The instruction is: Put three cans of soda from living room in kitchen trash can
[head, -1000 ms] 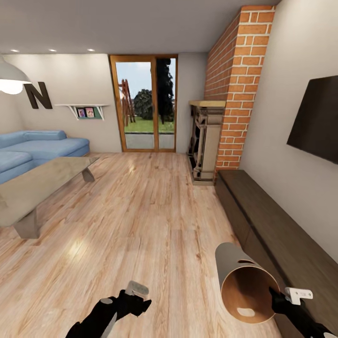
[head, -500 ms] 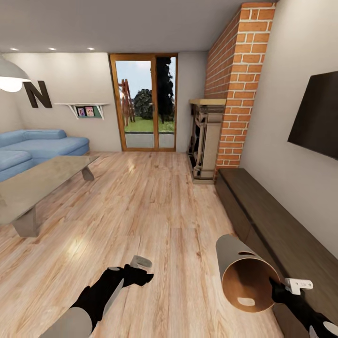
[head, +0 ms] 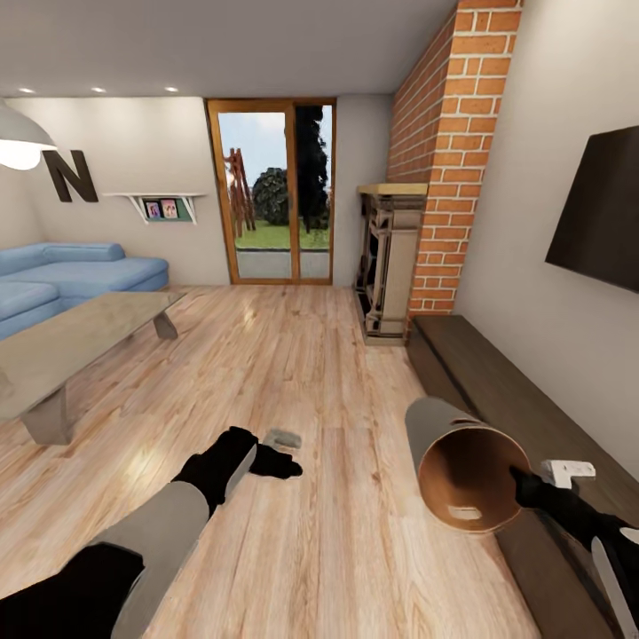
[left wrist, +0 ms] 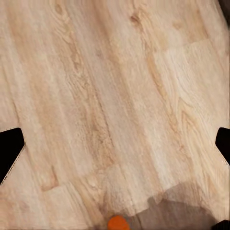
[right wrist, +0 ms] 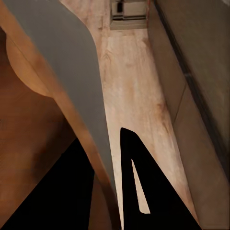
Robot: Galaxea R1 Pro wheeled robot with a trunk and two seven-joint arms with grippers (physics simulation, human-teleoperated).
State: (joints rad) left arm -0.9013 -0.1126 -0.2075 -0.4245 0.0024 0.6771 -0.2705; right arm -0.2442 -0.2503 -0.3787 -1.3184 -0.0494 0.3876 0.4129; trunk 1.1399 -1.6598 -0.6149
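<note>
I am in the living room, over its light wood floor (head: 293,373). The tash can (head: 453,453), a tapered grey bin that is brown inside, lies tipped with its mouth toward me. My right gripper (head: 524,484) is shut on its rim; in the right wrist view the bin wall (right wrist: 62,72) runs between the two fingers of the right gripper (right wrist: 108,187). My left gripper (head: 286,452) reaches forward over bare floor and is open, its fingertips (left wrist: 10,151) far apart. A small orange shape (left wrist: 117,223) is cut off by the frame edge; whether it is a can of soda I cannot tell.
A glass-topped low table (head: 80,342) and a blue sofa (head: 71,275) stand at the left. A dark low bench (head: 506,399) runs along the right wall under a TV (head: 599,213). The brick fireplace (head: 386,266) and a glass door (head: 275,195) are ahead.
My left arm has stretched forward and up over the floor. The right gripper has carried the bin a little higher. The view has shifted slightly.
</note>
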